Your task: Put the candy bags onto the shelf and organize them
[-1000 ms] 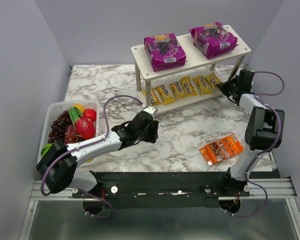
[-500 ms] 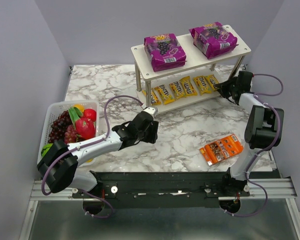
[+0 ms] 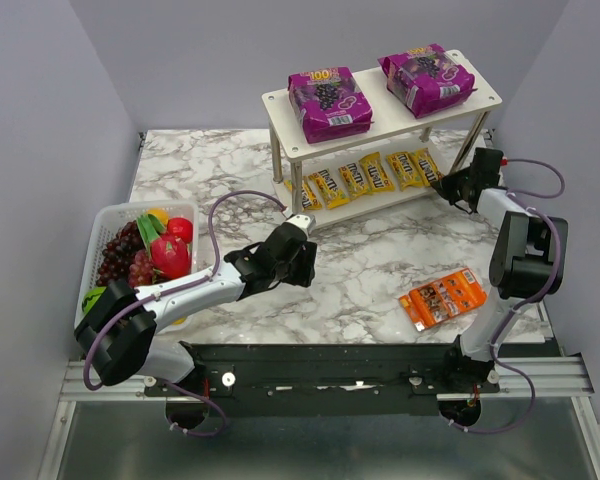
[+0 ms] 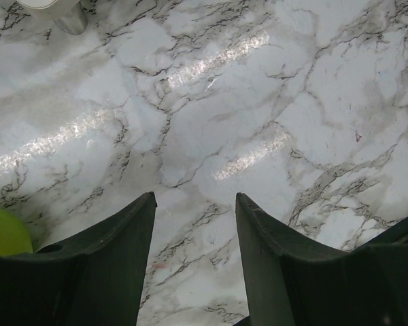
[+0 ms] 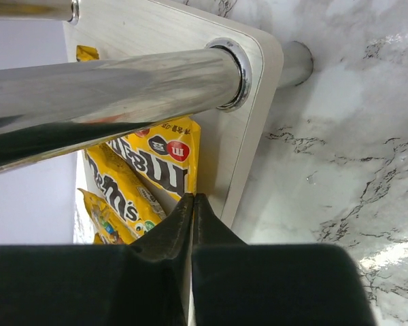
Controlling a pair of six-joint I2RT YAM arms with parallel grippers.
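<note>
- Marble table [image 3: 380, 255] below: the left gripper [image 4: 194, 198] hangs half-open over it, empty.
- Right gripper [image 5: 192, 198] is pinched shut at the shelf [image 5: 234, 136] lower tier's edge, perhaps brushing a yellow packet [image 5: 166, 159] lying there.

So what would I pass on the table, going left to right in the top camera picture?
fruit basket → left gripper → orange candy pack → right arm's black elbow. The shelf overlaps these sideways, so it is left out.

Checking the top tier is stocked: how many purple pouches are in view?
2. Both lie on the top tier of the shelf: one purple pouch toward its left end, the other toward its right. None appears hidden.
</note>
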